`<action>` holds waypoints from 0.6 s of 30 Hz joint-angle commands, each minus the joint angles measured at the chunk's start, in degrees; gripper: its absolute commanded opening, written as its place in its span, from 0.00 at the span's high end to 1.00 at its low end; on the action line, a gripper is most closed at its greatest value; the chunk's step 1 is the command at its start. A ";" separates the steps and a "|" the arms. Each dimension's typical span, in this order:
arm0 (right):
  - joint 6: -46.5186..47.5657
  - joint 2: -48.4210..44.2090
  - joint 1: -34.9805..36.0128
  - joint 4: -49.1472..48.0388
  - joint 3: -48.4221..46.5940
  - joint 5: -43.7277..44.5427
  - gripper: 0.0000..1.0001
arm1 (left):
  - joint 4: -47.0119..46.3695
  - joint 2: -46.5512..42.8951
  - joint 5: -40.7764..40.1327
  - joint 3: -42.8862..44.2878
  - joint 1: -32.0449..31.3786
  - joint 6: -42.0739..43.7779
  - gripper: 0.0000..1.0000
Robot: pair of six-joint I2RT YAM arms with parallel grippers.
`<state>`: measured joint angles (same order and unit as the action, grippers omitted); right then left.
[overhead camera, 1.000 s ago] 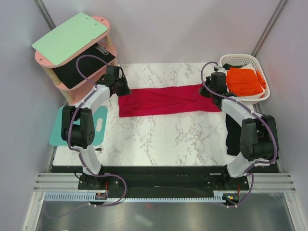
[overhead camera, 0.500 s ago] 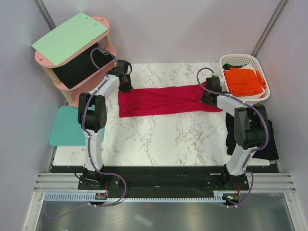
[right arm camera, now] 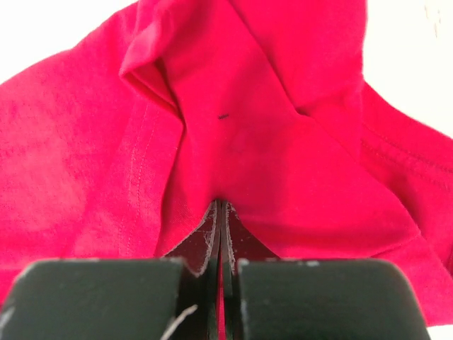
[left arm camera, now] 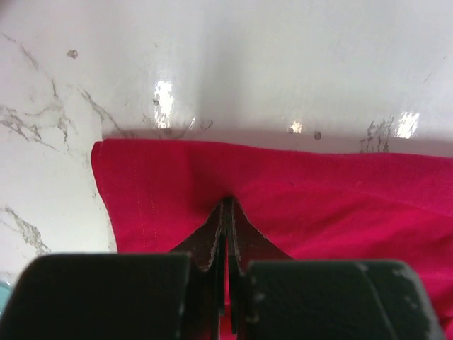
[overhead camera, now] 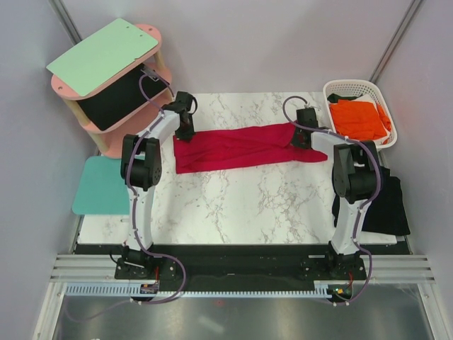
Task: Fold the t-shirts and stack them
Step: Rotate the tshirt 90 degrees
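My left gripper (left arm camera: 226, 205) is shut and presses on the end of the red shirt (overhead camera: 241, 147) farthest from the basket (overhead camera: 354, 85). My right gripper (right arm camera: 219, 205) is shut too and presses on the end just beside the basket (the orange shirt (overhead camera: 359, 119) lies inside it). Both arms have come down onto the cloth, which barely shifted: stretched out, I judge, ready for folding.

We see a white marble table (overhead camera: 233, 205) with grey veins. Plain pale walls (overhead camera: 248, 42) stand behind the table and on both its sides. At the table's far left corner is a pink shelf (overhead camera: 151, 31) with a mint-green board (overhead camera: 102, 55) on top. A teal mat (overhead camera: 99, 190) lies at the table's left edge. A white basket (overhead camera: 350, 83) sits at its far right corner. Light makes bright spots on the table.
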<state>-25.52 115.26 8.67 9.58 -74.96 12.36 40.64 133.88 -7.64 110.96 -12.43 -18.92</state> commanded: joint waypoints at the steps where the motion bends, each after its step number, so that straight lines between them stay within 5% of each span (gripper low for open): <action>1: 2.40 3.91 -0.05 0.26 -5.98 2.75 1.00 | 6.38 -2.31 -3.52 -7.48 -0.75 -2.70 0.98; 9: 6.52 12.17 0.21 1.58 -19.06 0.48 1.00 | 6.82 -10.22 -4.05 -22.79 -5.32 -5.43 0.98; 18: 13.38 24.12 5.29 6.14 -39.37 -6.02 1.00 | 6.73 -14.44 -5.55 -35.01 -22.62 -11.92 0.98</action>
<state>-16.62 135.50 10.22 13.34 -105.93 10.22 41.10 116.05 -16.51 82.11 -27.42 -24.45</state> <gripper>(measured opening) 0.007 0.026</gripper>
